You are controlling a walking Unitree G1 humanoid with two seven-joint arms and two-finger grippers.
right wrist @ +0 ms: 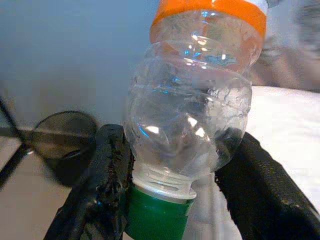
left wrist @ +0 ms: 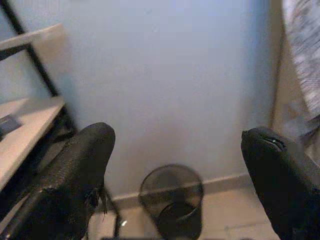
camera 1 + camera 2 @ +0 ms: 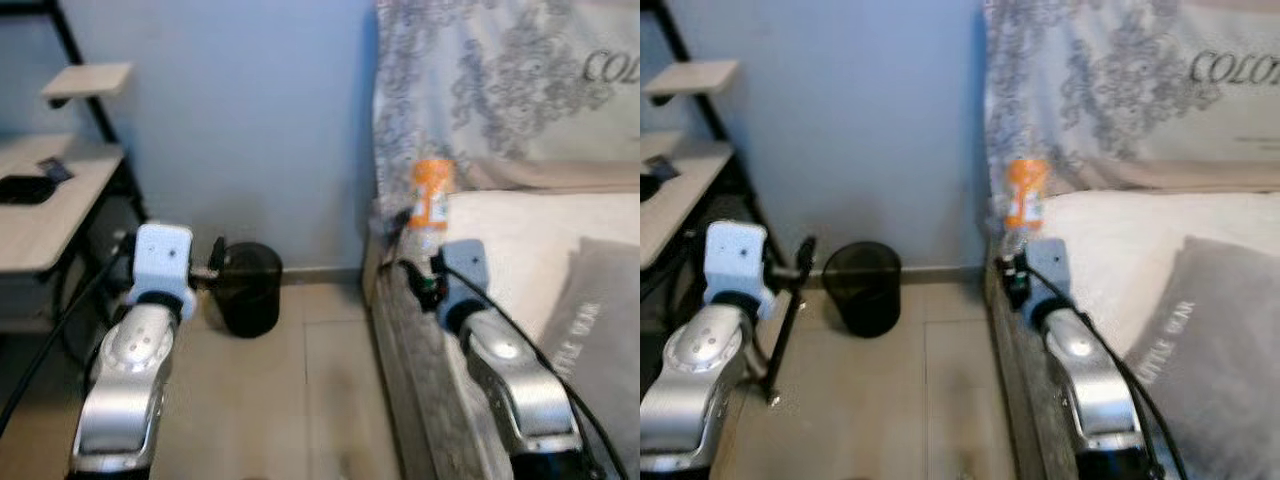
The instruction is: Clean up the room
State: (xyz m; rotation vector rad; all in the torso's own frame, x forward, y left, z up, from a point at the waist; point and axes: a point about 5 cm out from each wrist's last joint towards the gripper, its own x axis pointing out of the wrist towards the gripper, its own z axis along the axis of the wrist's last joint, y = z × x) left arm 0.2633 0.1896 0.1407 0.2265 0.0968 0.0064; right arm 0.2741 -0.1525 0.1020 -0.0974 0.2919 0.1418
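The right gripper point(image 1: 172, 165) is clamped on a clear plastic bottle point(image 1: 192, 115), its two black fingers pressing the shoulders just above the green cap point(image 1: 157, 215); the bottle is carried upside down, cap toward the wrist and orange label point(image 3: 432, 195) uppermost, probably because that is simply how it was reached, and it matters little for an empty bottle headed for the trash; in the eye views the bottle sits raised at the edge of the bed point(image 3: 520, 230), close to the patterned pillow point(image 3: 500, 80) and a grey cushion point(image 3: 600, 320). The left gripper point(image 2: 175, 150) holds nothing, its fingers spread wide, and it points toward the black mesh wastebasket point(image 3: 247, 288) standing on the tiled floor against the blue wall point(image 3: 250, 120), between the bed and a shelf unit point(image 3: 50, 200); the basket is the likely target, so the bottle must travel leftward and down; the gap is modest, but a grip so near the neck could let the slick body slip.
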